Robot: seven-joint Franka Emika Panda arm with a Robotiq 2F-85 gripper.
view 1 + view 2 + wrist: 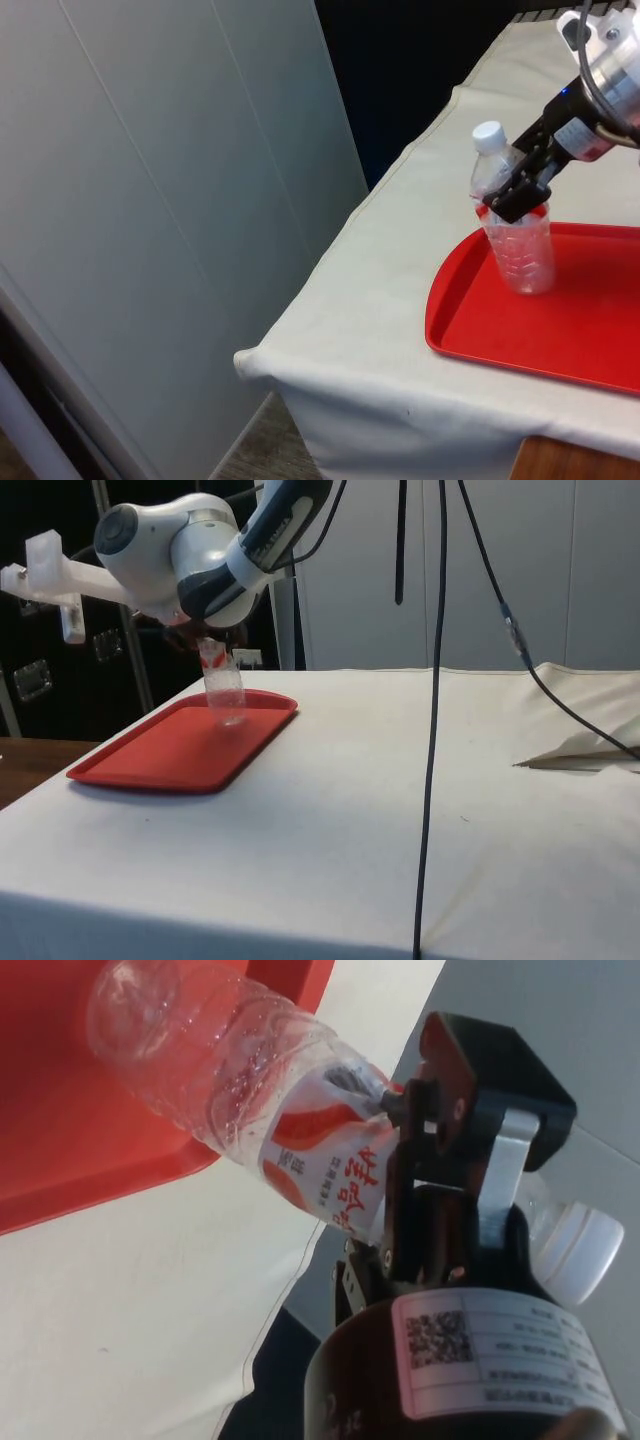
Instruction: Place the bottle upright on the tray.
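My jaws (518, 190) are clamped on the bottle (517, 232), gripping it high on its body at the red-and-white label, just under the neck. In the wrist view my two black fingers (440, 1200) press on either side of that label, and the white cap (580, 1250) sticks out past them.

The bottle is clear plastic and looks empty. It stands nearly upright, tipped slightly, with its cap (489, 134) leaning toward eleven o'clock in the front view. Its base sits at the red tray (560, 330), near the tray's far corner at the front view's left; I cannot tell whether the bottom rests on the tray floor or hangs just above it.

In the side view the bottle (224, 688) stands at about one o'clock on the tray (170, 755), close to its far rim. The tray lies flat on the white-clothed counter (400, 810), near the counter's edge.
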